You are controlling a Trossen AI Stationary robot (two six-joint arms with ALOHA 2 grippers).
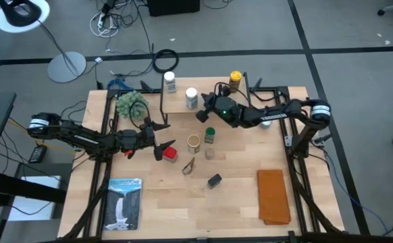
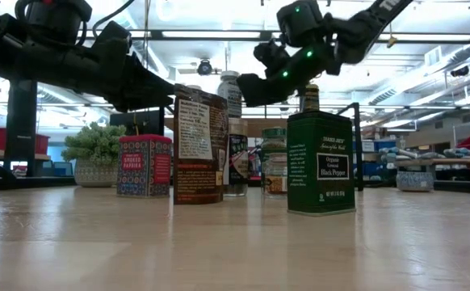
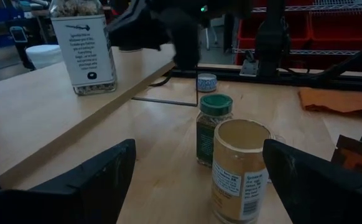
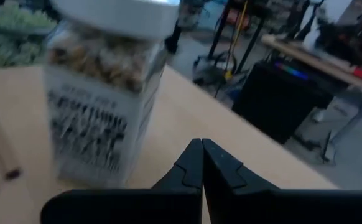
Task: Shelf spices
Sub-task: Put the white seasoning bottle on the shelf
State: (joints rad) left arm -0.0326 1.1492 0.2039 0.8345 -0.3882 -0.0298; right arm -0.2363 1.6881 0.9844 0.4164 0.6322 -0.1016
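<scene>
The shelf [image 1: 217, 101] is a light-wood board at the table's far side. Two white-capped jars [image 1: 170, 81] [image 1: 192, 98] and a yellow-capped jar [image 1: 235, 79] stand on it. On the table in front are a red tin [image 1: 171, 154], a tan canister [image 1: 194, 143], a green-capped jar [image 1: 210, 135], a brown packet [image 1: 189, 166] and a black box [image 1: 214, 180]. My left gripper [image 1: 159, 137] is open, just left of the canister [image 3: 240, 168]. My right gripper [image 4: 201, 149] is shut and empty, beside a white-capped jar [image 4: 106, 93] and apart from it.
A fuzzy green plant [image 1: 130, 102] sits at the shelf's left end. A small round tin [image 3: 206, 81] stands to the right of the shelf. An orange cloth [image 1: 273, 196] lies near the right edge and a printed booklet [image 1: 124, 202] at the near left. Black frame posts stand on both sides.
</scene>
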